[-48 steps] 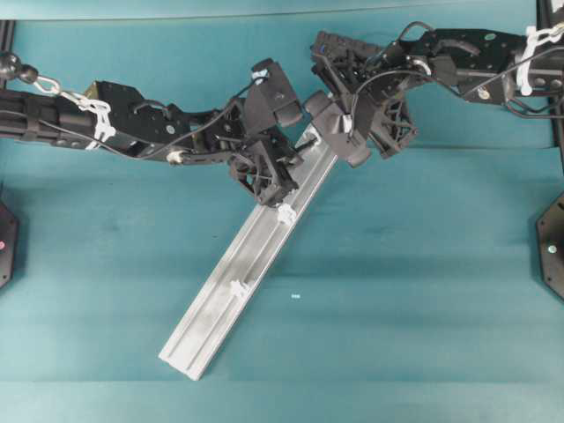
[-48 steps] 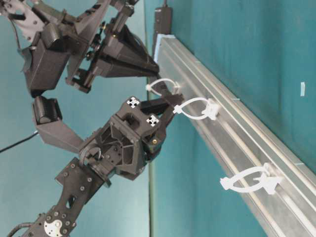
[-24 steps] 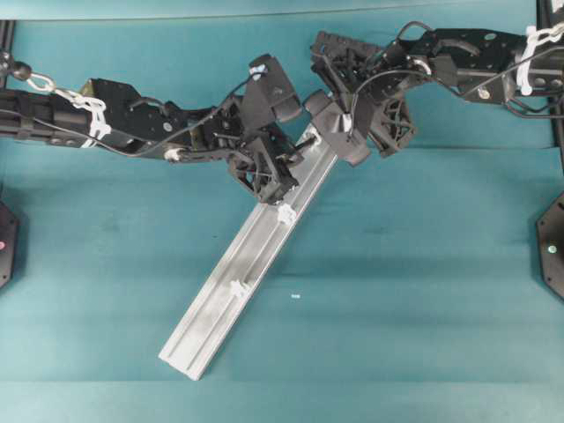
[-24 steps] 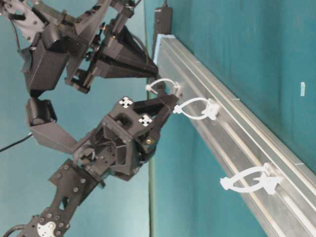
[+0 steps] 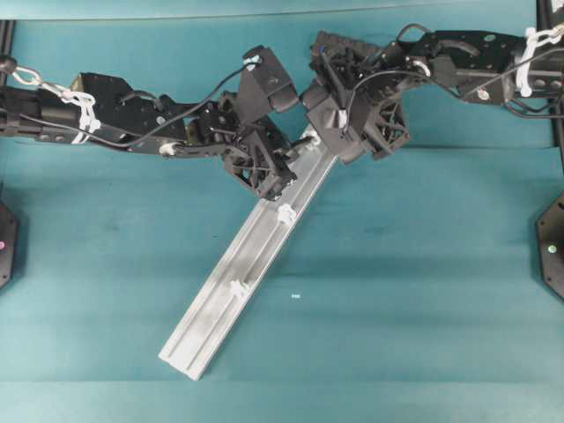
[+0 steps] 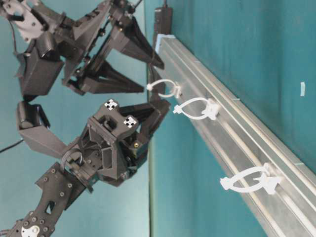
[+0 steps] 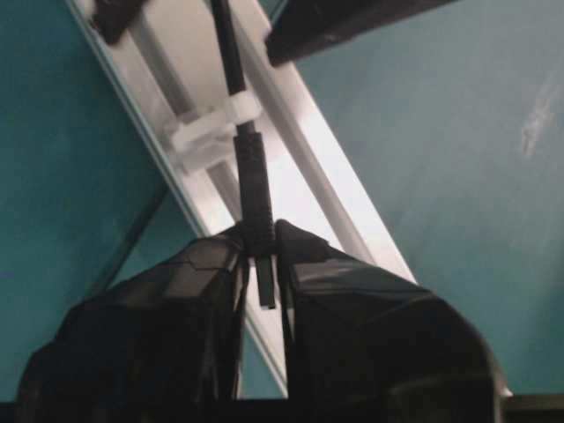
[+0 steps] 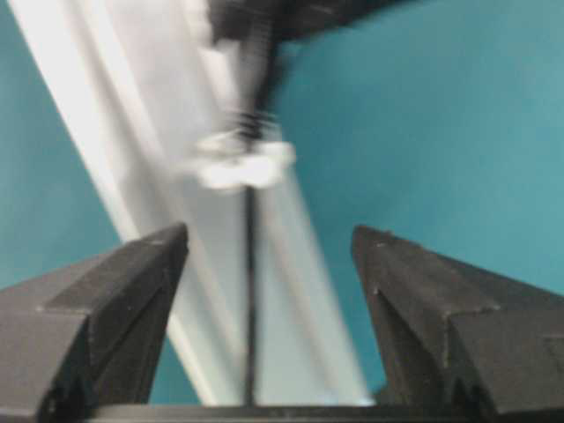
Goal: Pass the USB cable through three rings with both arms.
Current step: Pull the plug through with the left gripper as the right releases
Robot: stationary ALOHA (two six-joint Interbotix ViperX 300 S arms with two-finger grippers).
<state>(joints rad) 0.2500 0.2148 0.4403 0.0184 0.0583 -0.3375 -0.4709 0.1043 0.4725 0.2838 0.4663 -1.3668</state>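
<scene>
We've got the thin black USB cable [image 7: 231, 53] thru the 1st translucent white plastic ring [image 7: 214, 130]; L gripper [image 7: 261, 240] pinches its plug, R gripper [image 8: 269, 264] jaws spread wide. 2nd ring [image 5: 285, 212] & 3rd ring [image 5: 237, 288] on the long silver alu rail [image 5: 207, 317] still to do
</scene>
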